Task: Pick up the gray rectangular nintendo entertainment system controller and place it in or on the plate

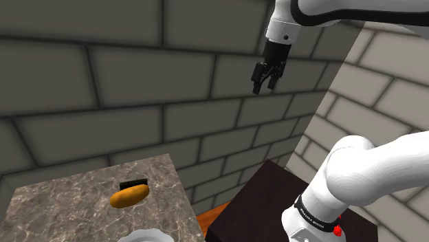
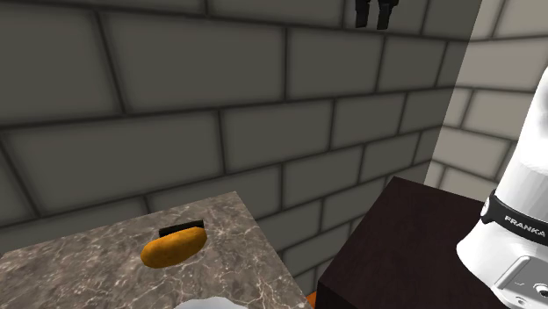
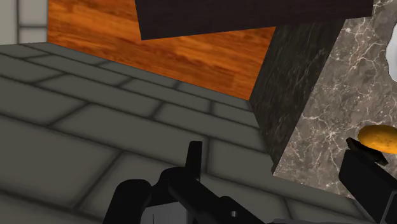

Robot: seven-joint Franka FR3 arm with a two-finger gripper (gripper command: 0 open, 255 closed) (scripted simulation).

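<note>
Broadly, wall (image 1: 103, 75): big grey blocks with dark joints, running behind everything and turning a corner at the shoulder view's right.
Floor (image 3: 159, 38): orange-brown wood grain, seen in the gap between bench and stand.
Bench (image 1: 62, 206): a block with a brown-grey marbled top and dark sides, standing at the shoulder view's lower left against the wall.
Stand (image 1: 268, 199): a dark, near-black box beside the bench, apart from it, carrying the base of the arm.
Arm (image 1: 357, 172): white with dark joints, rising from the stand and bending back across the top of the shoulder view.
Plate (image 1: 144, 236): white, lying on the bench and cut off by the shoulder view's lower edge, apart from the controller.
Pincer (image 1: 267, 84): black, high in the air in front of the wall, off the bench's side nearest the stand, pointing down; released, its two fingers stand apart with nothing between them.
Orange lump (image 1: 128, 196): a smooth oval thing lying on the bench, between the plate and the wall.
Controller (image 1: 134, 183): dark and rectangular here, lying flat on the bench just behind the orange lump on the wall side; whether the two touch I cannot tell.
</note>
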